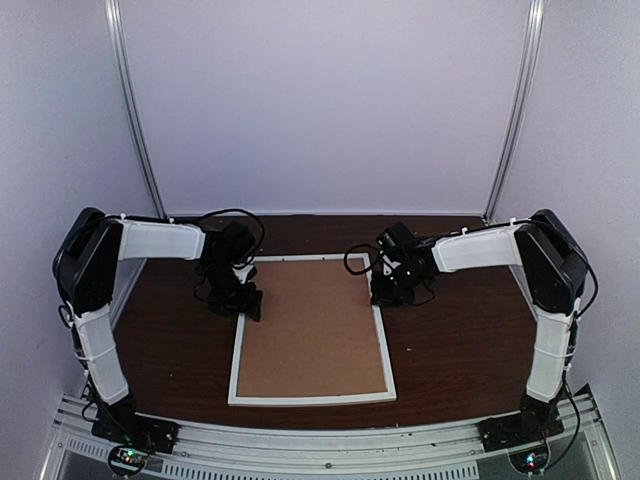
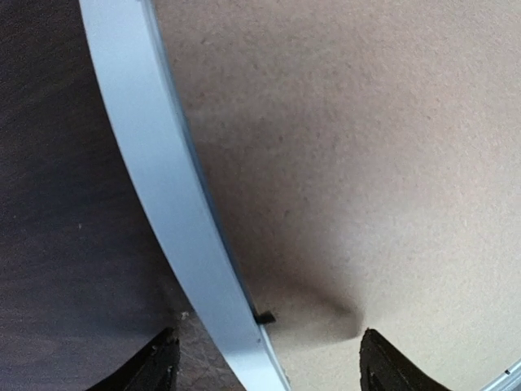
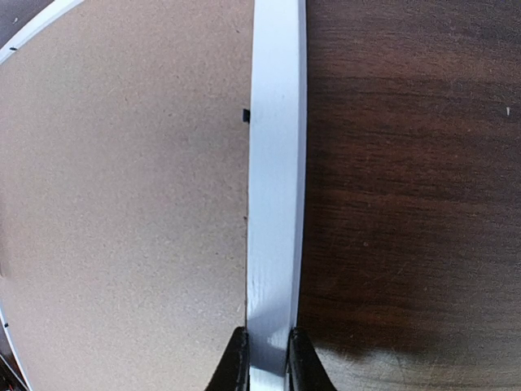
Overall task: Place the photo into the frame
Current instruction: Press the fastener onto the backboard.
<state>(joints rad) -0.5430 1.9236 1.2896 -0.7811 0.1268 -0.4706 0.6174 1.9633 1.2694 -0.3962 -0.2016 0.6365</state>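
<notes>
The white frame [image 1: 312, 397] lies flat in the middle of the table with a plain brown backing board [image 1: 312, 325] filling it. The photo is hidden. My left gripper [image 1: 248, 305] stands open over the frame's left rail [image 2: 163, 187], one finger on the table side and the other over the backing board [image 2: 350, 147], just past a small black tab [image 2: 264, 317]. My right gripper [image 1: 385, 295] is shut on the frame's right rail [image 3: 277, 163], its fingertips [image 3: 238, 350] pinching the rail from both sides. The right gripper [image 3: 268, 338] rests low at the board's edge.
The dark wooden table [image 1: 460, 340] spreads to both sides of the frame. White walls and two metal poles [image 1: 135, 110] close off the back. Another small black tab [image 3: 246, 115] sits on the right rail's inner edge.
</notes>
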